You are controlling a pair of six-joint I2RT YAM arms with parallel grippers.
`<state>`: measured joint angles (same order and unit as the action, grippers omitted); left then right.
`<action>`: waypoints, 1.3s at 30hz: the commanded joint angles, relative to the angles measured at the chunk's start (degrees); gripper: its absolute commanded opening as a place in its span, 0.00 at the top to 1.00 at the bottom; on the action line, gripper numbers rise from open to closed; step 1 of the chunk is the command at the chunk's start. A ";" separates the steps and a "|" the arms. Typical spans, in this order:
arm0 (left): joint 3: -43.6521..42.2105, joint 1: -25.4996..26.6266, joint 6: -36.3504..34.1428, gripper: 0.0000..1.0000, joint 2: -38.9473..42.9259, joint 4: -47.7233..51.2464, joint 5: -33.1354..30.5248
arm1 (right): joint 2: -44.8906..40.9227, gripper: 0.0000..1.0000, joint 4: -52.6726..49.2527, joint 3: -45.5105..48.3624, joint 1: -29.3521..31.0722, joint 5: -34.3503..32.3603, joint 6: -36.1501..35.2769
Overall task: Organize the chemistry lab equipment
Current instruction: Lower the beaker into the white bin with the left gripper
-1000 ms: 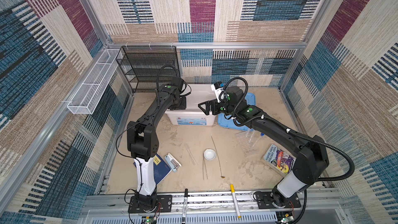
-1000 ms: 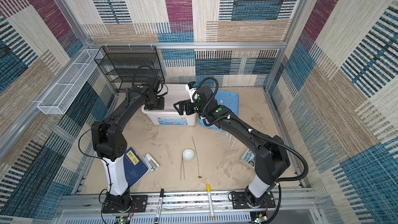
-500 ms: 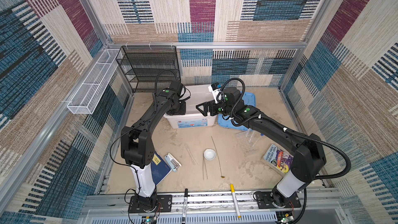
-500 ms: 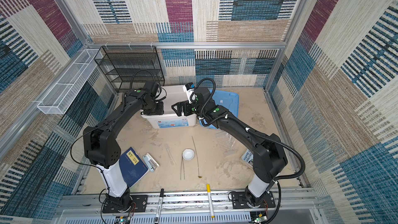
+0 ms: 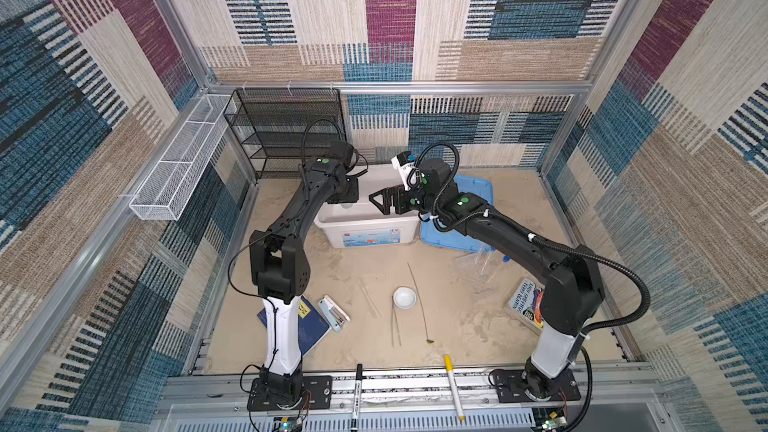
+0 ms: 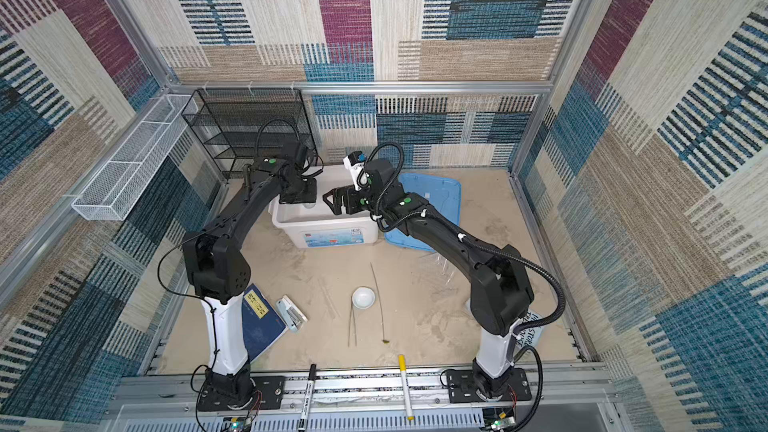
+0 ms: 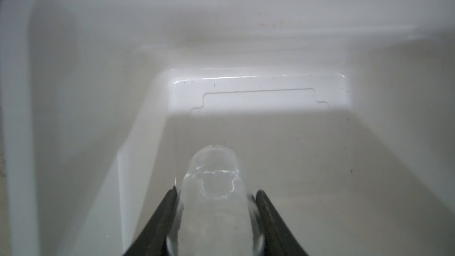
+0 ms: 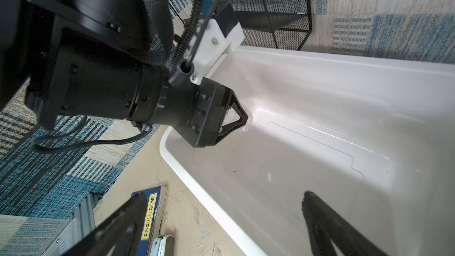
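Observation:
My left gripper (image 7: pixel 216 192) is shut on a small clear glass beaker (image 7: pixel 214 176) and holds it inside the left end of the white bin (image 5: pixel 365 224), above the bin's floor. From the right wrist view the left gripper (image 8: pixel 242 116) is at the bin's rim. My right gripper (image 8: pixel 224 193) is open and empty, over the bin's front wall (image 8: pixel 197 188). On the sand lie a small white dish (image 5: pixel 404 297), metal tweezers (image 5: pixel 395 326), a long thin spoon (image 5: pixel 419 305), a glass rod (image 5: pixel 368 299) and clear test tubes (image 5: pixel 482 261), one with a blue cap (image 5: pixel 506 259).
A blue lid (image 5: pixel 473 197) lies right of the bin under my right arm. A black mesh shelf (image 5: pixel 286 130) and white wire basket (image 5: pixel 183 160) stand back left. Two books (image 5: pixel 309 326) (image 5: pixel 525 303), a pale blue stapler (image 5: pixel 332 313) and two markers (image 5: pixel 357 392) (image 5: pixel 453 388) lie near the front.
My left arm's elbow swung out to the left and came back, while its gripper kept the beaker at the bin's left end. My right gripper crept left over the bin.

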<state>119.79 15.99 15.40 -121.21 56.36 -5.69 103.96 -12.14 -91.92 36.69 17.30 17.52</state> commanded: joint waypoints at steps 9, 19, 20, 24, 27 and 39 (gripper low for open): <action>4.52 0.00 -1.58 0.74 -6.43 0.30 -2.53 | 5.86 0.01 -1.15 -7.33 0.05 -1.02 -2.69; 3.07 -0.78 -1.51 0.73 -8.78 -3.32 -1.43 | 8.98 0.01 -0.80 -8.81 0.01 -2.40 -3.70; 2.98 -0.78 -1.60 0.73 -8.87 -3.43 -1.82 | 9.05 0.00 -0.72 -8.72 0.05 -2.38 -3.72; 1.93 -0.96 -0.60 0.72 -9.30 -3.68 -2.62 | 9.32 0.00 -0.32 -7.99 0.05 -2.19 -3.64; 0.91 -0.97 -0.58 0.71 -9.50 -4.65 -2.18 | 9.59 0.00 -0.56 -7.89 0.01 -2.05 -3.63; 0.01 -1.22 -0.65 0.70 -11.11 -6.79 -2.53 | 9.24 0.01 -0.06 -6.60 0.05 -2.46 -3.56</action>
<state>119.81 14.90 14.83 -131.98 51.03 -7.42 113.45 -13.93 -98.50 36.69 15.00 14.11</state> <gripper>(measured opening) 0.457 0.995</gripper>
